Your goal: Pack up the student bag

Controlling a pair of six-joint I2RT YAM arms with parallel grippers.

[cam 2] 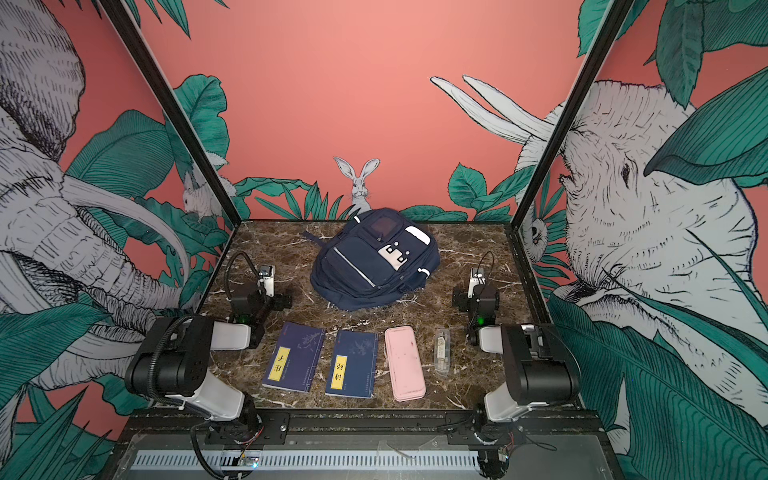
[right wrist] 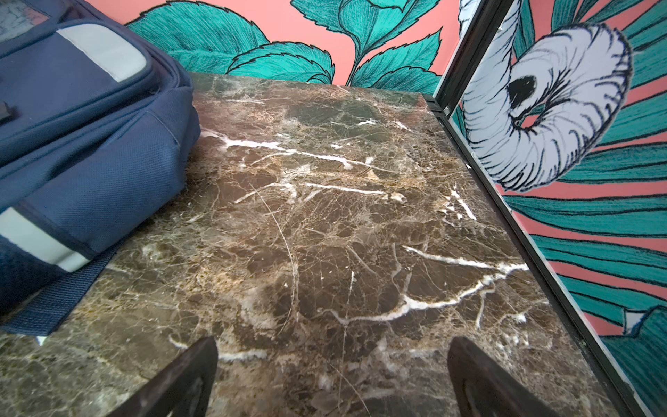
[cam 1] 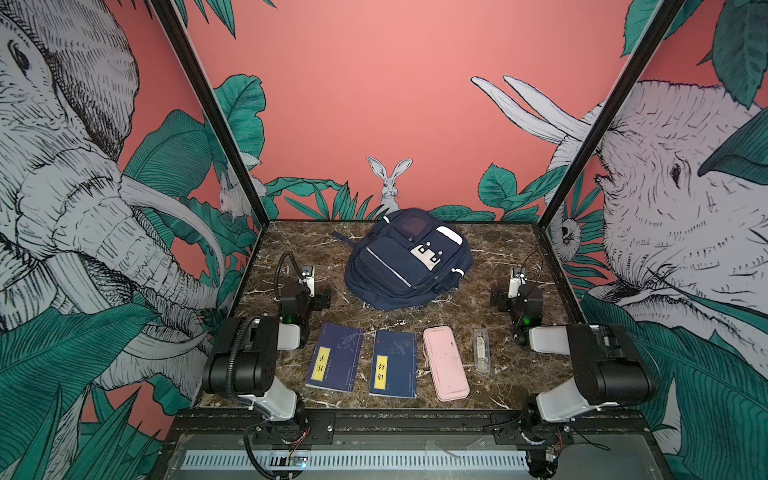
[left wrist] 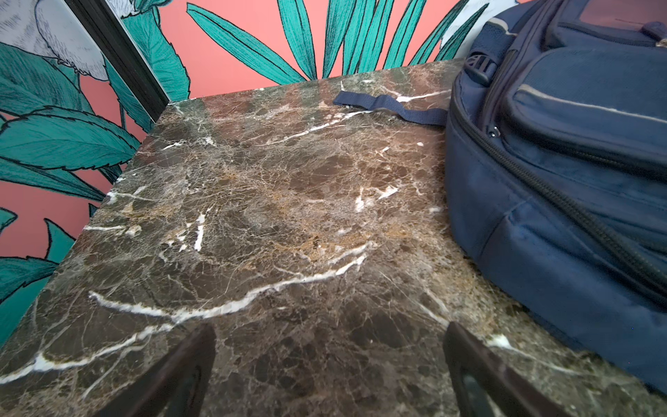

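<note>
Just starting — left gripper (left wrist: 328,335) and right gripper (right wrist: 332,346) gaping empty, zipped-looking bag (cam 1: 409,259) between them — next, unzipping it before fetching books (cam 1: 334,357) in front.

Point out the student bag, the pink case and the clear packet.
student bag (cam 1: 386,266): in a top view, front pocket.
pink case (cam 1: 446,363): in a top view, centre of lid.
clear packet (cam 1: 482,350): in a top view, its middle.

Even, diffuse light, moderately bright. Soft shadow under student bag (cam 1: 399,270) on tabletop (cam 1: 490,249). Top views bow strongly at edges. Wrist views: faint sheen on marble; fingers of left end effector (left wrist: 330,328) and right end effector (right wrist: 334,341) blurred, close to lens.
</note>
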